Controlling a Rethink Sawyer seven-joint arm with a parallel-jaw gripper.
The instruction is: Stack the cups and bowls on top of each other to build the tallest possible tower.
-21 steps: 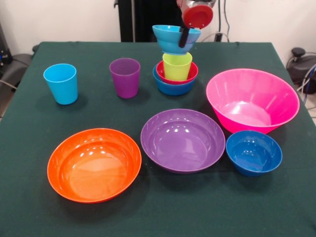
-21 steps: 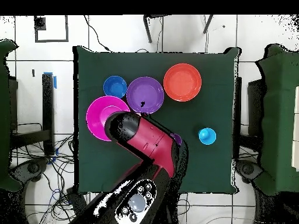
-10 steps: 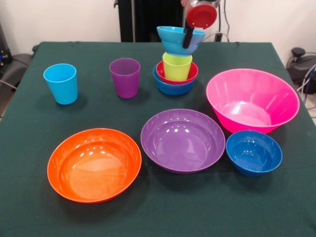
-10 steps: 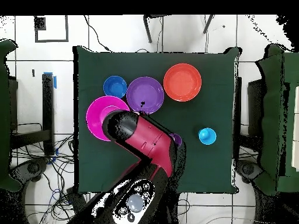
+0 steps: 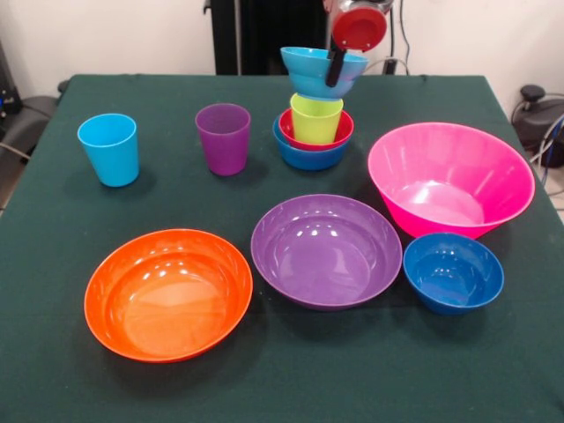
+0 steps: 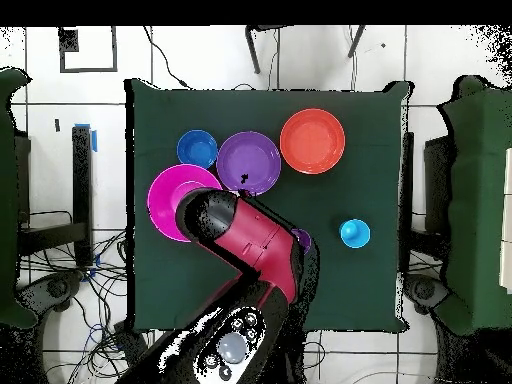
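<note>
Cyan plastic fills the grip in the front view: the gripper (image 5: 334,67) comes down from the top edge and its dark finger (image 5: 334,65) lies over the rim of the small cyan bowl (image 5: 322,70), clamped on that rim, with the second finger hidden behind the bowl wall. The bowl sits tilted, directly above the lime green cup (image 5: 316,118); whether its base touches the cup's rim or hangs just over it cannot be told. Below the fingers, the cup stands in the red bowl (image 5: 315,130), which is nested in the blue bowl (image 5: 308,152). Left of the fingers and lower stand the purple cup (image 5: 223,138) and, further left, the light blue cup (image 5: 108,149), both upright and apart from each other. Right of the fingers and nearer the camera is the big pink bowl (image 5: 450,179), with the dark blue bowl (image 5: 453,272) just in front of it. The wide purple bowl (image 5: 326,250) and the orange bowl (image 5: 167,294) lie well in front of the fingers, side by side on the green table (image 5: 53,352).

From overhead, the red and black arm (image 6: 250,240) covers the stack and the fingers, so their state cannot be read there. The pink bowl (image 6: 166,198) shows partly beside the arm, and the dark blue bowl (image 6: 197,149), the wide purple bowl (image 6: 249,162), the orange bowl (image 6: 312,141) and the light blue cup (image 6: 354,233) lie uncovered.
</note>
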